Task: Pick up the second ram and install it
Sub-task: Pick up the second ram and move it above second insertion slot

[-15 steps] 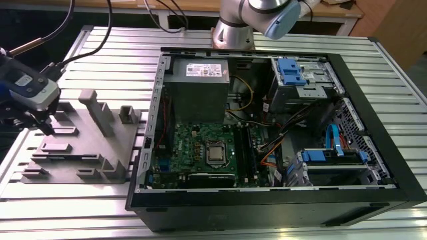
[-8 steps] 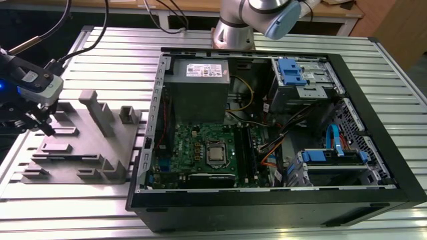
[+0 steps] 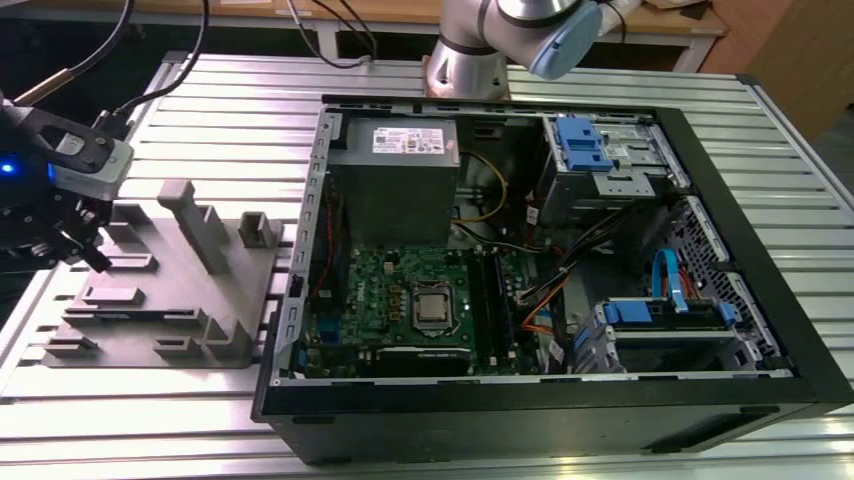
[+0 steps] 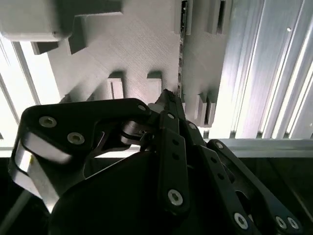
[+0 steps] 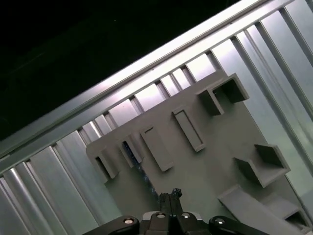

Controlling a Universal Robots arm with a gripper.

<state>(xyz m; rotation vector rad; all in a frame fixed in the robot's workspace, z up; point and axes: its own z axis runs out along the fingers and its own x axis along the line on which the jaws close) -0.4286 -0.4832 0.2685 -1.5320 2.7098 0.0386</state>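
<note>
**Pick-up station beside the open computer case.** A grey slotted holder (image 3: 174,300) lies flat on the slatted aluminium desk (image 3: 160,420), just off the exterior view's left of the computer case (image 3: 747,250). The case lies on its side with the cover off, so the motherboard (image 3: 387,290) faces upward and can be reached from above. The grey power-supply box (image 3: 396,170) sits at its far end and the square processor (image 3: 431,308) near the middle of the board. The robot arm (image 3: 494,40) rises from the far edge of the desk.

**The part.** The second ram (image 4: 181,54) stands on its long edge between the holder's short upright posts. In the second wrist view it appears only as a thin dark line with a green fleck. In the first wrist view it is a narrow dark strip (image 5: 133,152) between two posts. The posts probably keep it upright so that its top edge is free for a pinch from above and its contact edge points down, ready for a socket.

**The claw.** The claw (image 3: 74,250) hangs over the end of the holder farthest from the case. In both wrist views its fingers are drawn together, with almost no gap, and the tips (image 4: 168,95) meet on the line of the stick's edge (image 5: 170,195). It is not clenched on the second ram. The fingers are shut on nothing. The stick sits in the holder, not lifted clear.
</note>
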